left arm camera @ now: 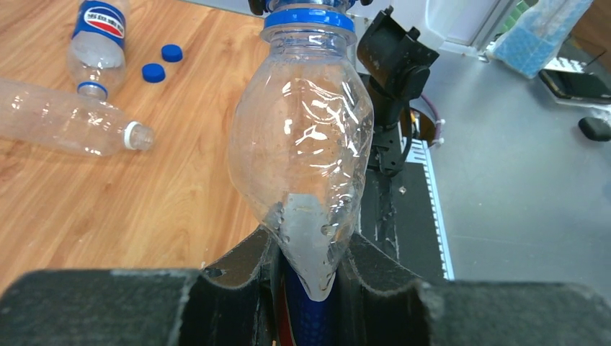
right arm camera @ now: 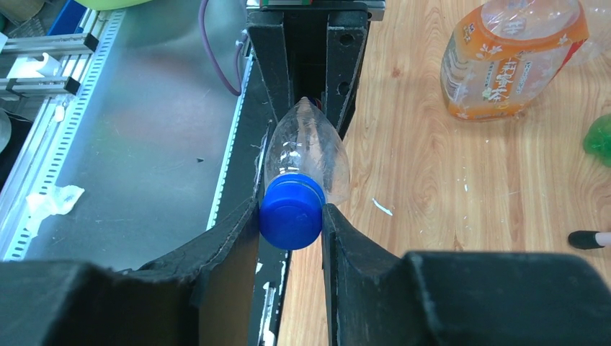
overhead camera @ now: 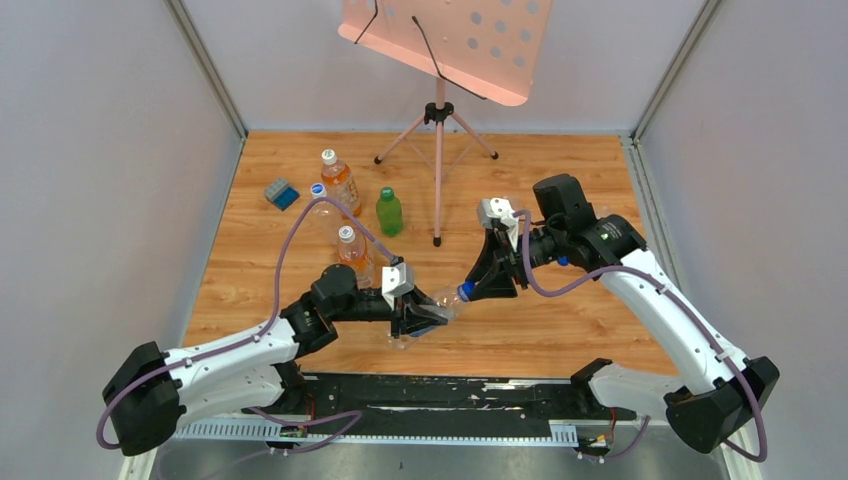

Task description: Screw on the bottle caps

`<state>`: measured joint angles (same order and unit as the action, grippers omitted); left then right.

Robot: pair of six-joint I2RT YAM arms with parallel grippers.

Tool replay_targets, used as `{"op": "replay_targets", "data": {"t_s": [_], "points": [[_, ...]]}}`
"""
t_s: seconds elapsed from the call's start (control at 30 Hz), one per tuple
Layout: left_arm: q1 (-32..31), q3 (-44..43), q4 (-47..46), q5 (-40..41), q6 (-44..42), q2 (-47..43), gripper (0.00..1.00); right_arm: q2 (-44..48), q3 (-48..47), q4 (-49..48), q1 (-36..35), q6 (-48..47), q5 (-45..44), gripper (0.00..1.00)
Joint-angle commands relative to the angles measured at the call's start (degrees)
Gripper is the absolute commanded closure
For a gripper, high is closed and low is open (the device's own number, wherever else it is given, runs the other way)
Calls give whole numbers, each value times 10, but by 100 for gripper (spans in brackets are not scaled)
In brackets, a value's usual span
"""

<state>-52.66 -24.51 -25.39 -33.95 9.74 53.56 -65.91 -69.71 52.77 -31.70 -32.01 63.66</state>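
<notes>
My left gripper point(overhead camera: 415, 318) is shut on the lower body of a clear plastic bottle point(left arm camera: 302, 144) and holds it above the table's near edge, neck pointing to the right arm. A blue cap point(right arm camera: 290, 213) sits on the bottle's neck; it also shows in the top view point(overhead camera: 466, 291). My right gripper point(right arm camera: 290, 223) is shut on this cap, one finger on each side. Two loose blue caps point(left arm camera: 171, 52) point(left arm camera: 153, 72) lie on the wood in the left wrist view. A clear bottle point(left arm camera: 65, 130) with a white neck ring lies there with an open mouth. No white cap shows in that view.
Two orange tea bottles point(overhead camera: 338, 180) point(overhead camera: 350, 250) and a green bottle point(overhead camera: 389, 211) stand at the back left. A blue-grey block point(overhead camera: 281, 193) lies beside them. A pink music stand's tripod point(overhead camera: 438, 150) stands at the back centre. A blue-labelled bottle point(left arm camera: 97, 36) lies near the loose caps.
</notes>
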Motion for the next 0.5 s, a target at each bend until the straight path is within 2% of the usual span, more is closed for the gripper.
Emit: {"op": "replay_targets", "data": {"t_s": [0.0,0.3,0.47], "points": [[14,-11,-180,23,66,6,93,-12,-4,-6,-18,-40,67,93],[30,4,-260,22,133,11,95,-36,-17,-6,-18,-88,77,94],[33,-2,-260,29,151,7,96,-48,-30,-6,-18,-112,77,97]]}}
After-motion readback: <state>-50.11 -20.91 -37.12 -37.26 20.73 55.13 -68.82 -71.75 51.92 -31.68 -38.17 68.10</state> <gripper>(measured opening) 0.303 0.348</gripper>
